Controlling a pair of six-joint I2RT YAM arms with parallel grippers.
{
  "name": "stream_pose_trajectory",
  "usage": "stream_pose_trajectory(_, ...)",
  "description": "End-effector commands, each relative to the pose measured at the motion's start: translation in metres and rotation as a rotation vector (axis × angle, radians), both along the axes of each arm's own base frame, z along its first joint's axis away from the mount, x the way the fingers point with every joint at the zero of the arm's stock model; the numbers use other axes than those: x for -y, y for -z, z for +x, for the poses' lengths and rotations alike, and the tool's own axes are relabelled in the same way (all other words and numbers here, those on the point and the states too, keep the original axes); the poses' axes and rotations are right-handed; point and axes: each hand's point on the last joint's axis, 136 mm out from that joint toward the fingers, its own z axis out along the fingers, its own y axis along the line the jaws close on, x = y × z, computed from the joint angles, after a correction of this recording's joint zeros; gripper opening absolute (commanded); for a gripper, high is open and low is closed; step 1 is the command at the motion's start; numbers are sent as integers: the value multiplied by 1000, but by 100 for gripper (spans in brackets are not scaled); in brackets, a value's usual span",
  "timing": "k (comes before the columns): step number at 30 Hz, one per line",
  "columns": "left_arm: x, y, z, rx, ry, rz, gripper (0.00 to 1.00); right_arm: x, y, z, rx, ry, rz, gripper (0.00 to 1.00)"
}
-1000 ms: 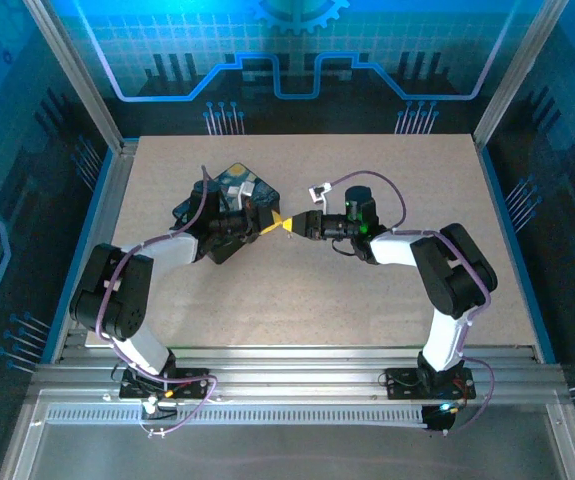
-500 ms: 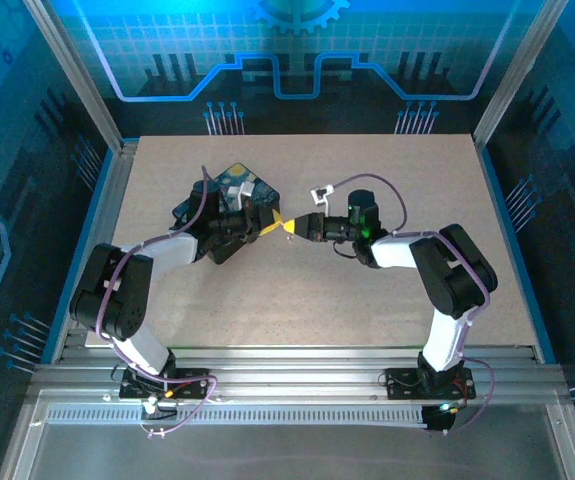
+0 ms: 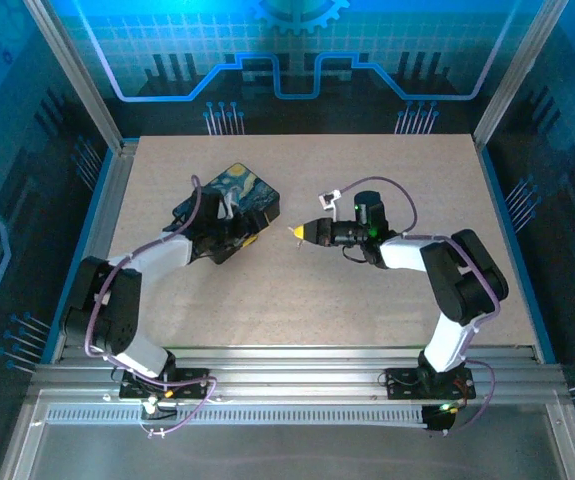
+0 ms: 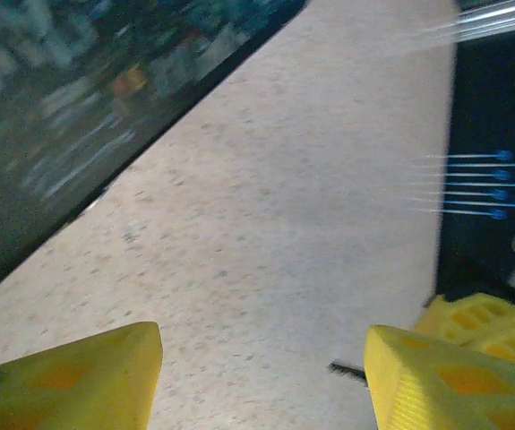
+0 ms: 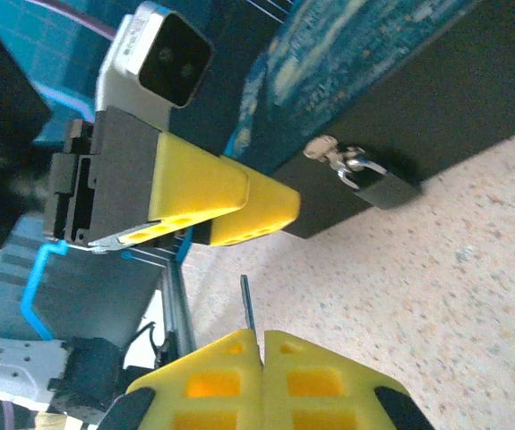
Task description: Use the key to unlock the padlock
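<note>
In the right wrist view, the right gripper (image 5: pixel 261 333) is seen clenched on the tiny thin silvery-grey metal key (image 5: pixel 247 303). Only a slim tip of the key is shown above the yellow fingers (image 5: pixel 311 381), the rest being hidden between them. Beyond it, over the speckled beige table (image 5: pixel 472 269), the left gripper (image 4: pixel 264 345) is seen released, its parted tips cut off by the frame edge in its own wrist view. Farther off, the tiny dark-bodied padlock with a thin silvery shackle (image 5: pixel 384 189) is hung at a silvery fitting on the side of the dark box printed with a blue-and-yellow swirling painting (image 5: pixel 356 54). The box is shut, so its contents cannot be told.
</note>
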Motion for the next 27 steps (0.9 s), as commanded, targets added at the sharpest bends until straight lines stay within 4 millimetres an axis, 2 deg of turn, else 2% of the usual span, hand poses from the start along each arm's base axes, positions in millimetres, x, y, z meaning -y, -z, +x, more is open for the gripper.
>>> stream_pose_trajectory(1,-20,22,-11,-57,-97,255,64,12,1,5,34,18,-85,0)
stream_pose_trajectory(6,-33,42,-11,-120,-218,420,71,18,7,-1,18,4,-130,0)
stream_pose_trajectory(13,-44,56,6,-141,-354,540,73,22,8,-3,32,5,-131,0)
stream_pose_trajectory(16,-51,56,12,-148,-422,605,73,25,13,-3,23,10,-127,0)
stream_pose_trajectory(20,-71,50,13,-127,-515,697,73,30,17,-2,13,17,-117,0)
stream_pose_trajectory(27,-87,44,28,-89,-489,763,75,35,24,-2,1,13,-113,0)
